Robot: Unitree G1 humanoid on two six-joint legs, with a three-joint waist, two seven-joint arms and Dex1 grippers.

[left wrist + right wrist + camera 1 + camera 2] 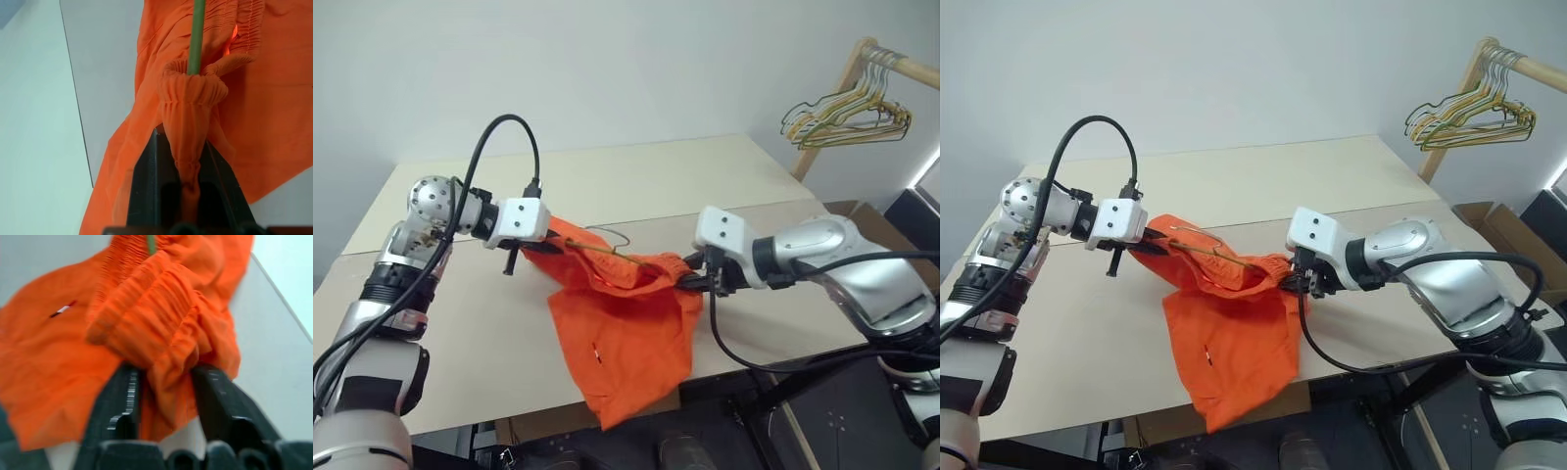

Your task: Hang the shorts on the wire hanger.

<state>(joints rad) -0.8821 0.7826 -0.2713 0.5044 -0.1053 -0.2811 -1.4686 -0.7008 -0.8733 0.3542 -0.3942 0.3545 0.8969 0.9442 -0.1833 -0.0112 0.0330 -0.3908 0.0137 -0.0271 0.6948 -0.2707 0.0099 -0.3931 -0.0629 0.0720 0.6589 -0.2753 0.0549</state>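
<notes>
The orange shorts [626, 328] are held bunched above the desk [636, 181], one leg hanging over its front edge, with the wire hanger [612, 250] threaded through the waistband. The left gripper [530, 247] has its jaws pressed together on a fold of waistband. The right gripper [690, 282] has its jaws spread, waistband fabric lying between them.

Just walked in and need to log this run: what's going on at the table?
The robot holds the orange shorts above the table between its two grippers. The left gripper is shut on a bunch of the waistband, with the wire hanger running through it. The right gripper has its fingers either side of the waistband's other end. The rest of the shorts droops over the table's edge.
</notes>
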